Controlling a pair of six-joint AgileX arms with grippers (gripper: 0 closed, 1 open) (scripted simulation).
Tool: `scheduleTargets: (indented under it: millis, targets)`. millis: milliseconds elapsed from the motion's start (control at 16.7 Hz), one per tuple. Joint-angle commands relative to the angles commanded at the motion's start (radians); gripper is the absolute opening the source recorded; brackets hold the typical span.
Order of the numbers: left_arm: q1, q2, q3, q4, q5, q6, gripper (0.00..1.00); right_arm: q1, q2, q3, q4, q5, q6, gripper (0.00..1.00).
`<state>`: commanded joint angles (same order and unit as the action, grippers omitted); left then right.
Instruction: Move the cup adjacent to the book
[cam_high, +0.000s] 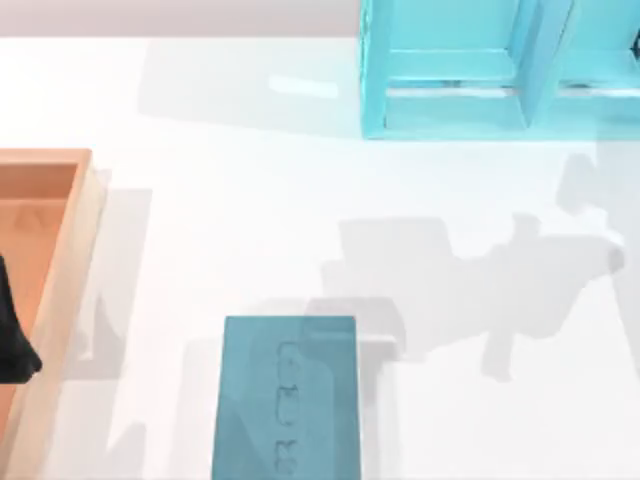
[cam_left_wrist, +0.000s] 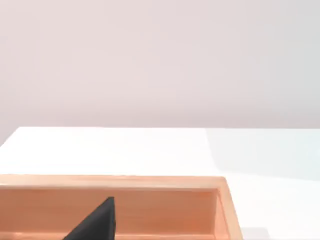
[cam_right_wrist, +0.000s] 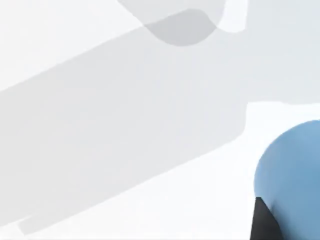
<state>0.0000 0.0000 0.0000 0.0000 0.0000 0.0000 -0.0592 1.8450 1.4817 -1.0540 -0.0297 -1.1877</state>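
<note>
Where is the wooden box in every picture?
Top view: the wooden box sits at the table's left side.
Left wrist view: the wooden box is close up, with bare table beyond it.
Right wrist view: the blue cup over the table instead.
Shared landmark: the white table.

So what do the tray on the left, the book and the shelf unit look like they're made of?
The tray looks like light unfinished wood, going by its warm orange-tan walls with pale edges. The book is a matte teal slab with faint dark outline marks; whether card or plastic is unclear. The shelf unit looks like glossy cyan plastic, with pale highlights along its edges.
</note>
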Motion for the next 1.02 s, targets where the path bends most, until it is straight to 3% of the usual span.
scheduleTargets:
  millis: [600, 840, 1020]
  targets:
    - [0.000, 0.000, 0.000, 0.000, 0.000, 0.000, 1.00, 0.589, 0.214, 0.340, -0.215, -0.002, 1.386, 0.00]
    - [0.000, 0.000, 0.000, 0.000, 0.000, 0.000, 1.00, 0.731, 0.249, 0.422, -0.301, 0.030, 1.745, 0.00]
    - [0.000, 0.000, 0.000, 0.000, 0.000, 0.000, 1.00, 0.797, 0.259, 0.457, -0.348, 0.056, 1.904, 0.00]
